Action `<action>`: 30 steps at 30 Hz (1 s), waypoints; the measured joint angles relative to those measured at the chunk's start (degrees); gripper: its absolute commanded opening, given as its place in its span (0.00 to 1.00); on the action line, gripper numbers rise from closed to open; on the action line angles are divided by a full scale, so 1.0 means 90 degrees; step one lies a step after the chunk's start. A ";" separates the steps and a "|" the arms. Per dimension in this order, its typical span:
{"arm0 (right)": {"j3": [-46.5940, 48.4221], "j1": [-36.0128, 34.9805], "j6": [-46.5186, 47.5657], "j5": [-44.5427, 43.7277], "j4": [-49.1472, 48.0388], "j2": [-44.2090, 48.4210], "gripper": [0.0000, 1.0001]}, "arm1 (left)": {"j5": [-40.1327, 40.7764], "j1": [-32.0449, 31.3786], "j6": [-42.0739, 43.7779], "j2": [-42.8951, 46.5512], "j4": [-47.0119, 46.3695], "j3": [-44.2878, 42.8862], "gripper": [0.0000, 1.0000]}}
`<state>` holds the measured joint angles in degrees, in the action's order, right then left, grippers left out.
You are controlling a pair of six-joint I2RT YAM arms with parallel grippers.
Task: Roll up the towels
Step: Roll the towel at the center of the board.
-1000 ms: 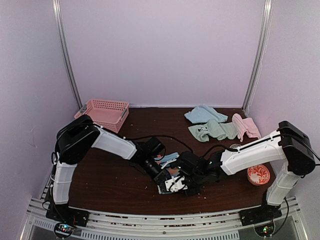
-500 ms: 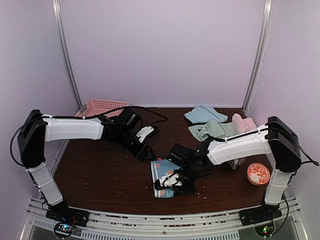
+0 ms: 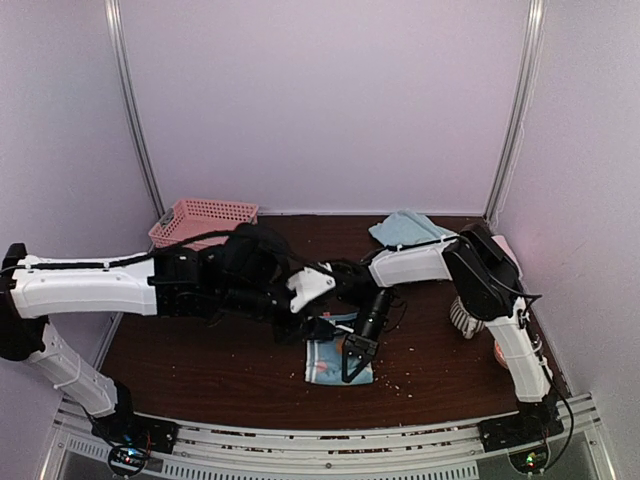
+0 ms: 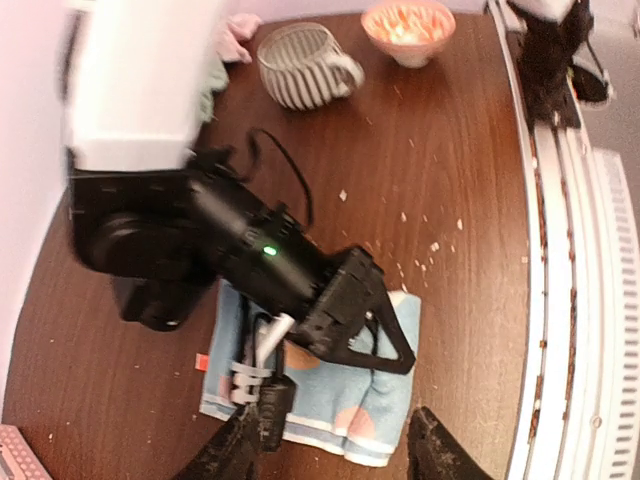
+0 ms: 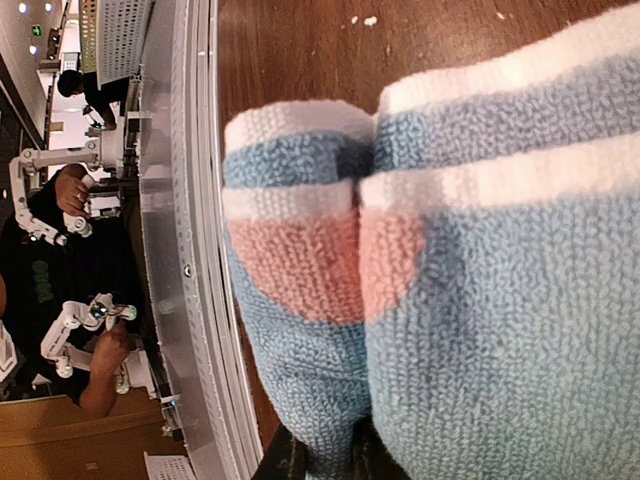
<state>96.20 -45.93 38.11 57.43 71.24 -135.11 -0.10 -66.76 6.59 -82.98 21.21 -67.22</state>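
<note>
- The spotted blue towel (image 3: 322, 362) lies on the dark wooden bench (image 3: 210, 365), near the front edge and roughly midway between the two arms.
- It is light blue with pink-orange spots and a white stripe along its border. Most of it lies flat, and one edge is doubled over into a soft fold.
- The right end effector (image 4: 395, 355) points down onto the towel's front part. Its fingers are together and pinch the folded edge, and in the right wrist view the doubled cloth runs right down between them.
- The right arm comes in from the back right and crosses over the towel.
- The left end effector (image 4: 333, 432) hovers above the same towel on its left side. Its fingers are apart with nothing between them, and it is clear of the cloth.
- A plain light blue towel (image 3: 403, 228) lies crumpled at the back of the bench, right of centre.
- A pink towel (image 4: 237, 33) shows at the back right, with a sliver of green cloth (image 4: 212, 85) just beside it, and the right arm hides most of both.
- A striped mug (image 4: 300, 65) and an orange patterned bowl (image 4: 408, 22) stand on the right side, near each other.
- A pink basket (image 3: 205, 220) sits at the back left corner.
- Pale crumbs (image 4: 420, 250) are scattered on the wood between the towel and the mug.
</note>
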 measured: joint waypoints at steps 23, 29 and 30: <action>0.0034 0.0061 0.0032 0.0185 0.0255 -0.0117 0.01 | 0.0155 -0.0559 0.1321 -0.2914 -0.0189 -0.0080 0.35; 0.0032 0.0061 0.0063 0.0180 0.0270 -0.0117 0.01 | 0.0185 -0.0549 0.1377 -0.3079 -0.0257 -0.0104 0.14; 0.0032 0.0061 0.0080 0.0180 0.0277 -0.0117 0.03 | 0.0185 -0.0551 0.1377 -0.3079 -0.0257 -0.0104 0.11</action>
<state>96.49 -45.39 38.83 59.05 73.73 -136.16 1.56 -71.72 18.98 -110.69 18.90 -68.16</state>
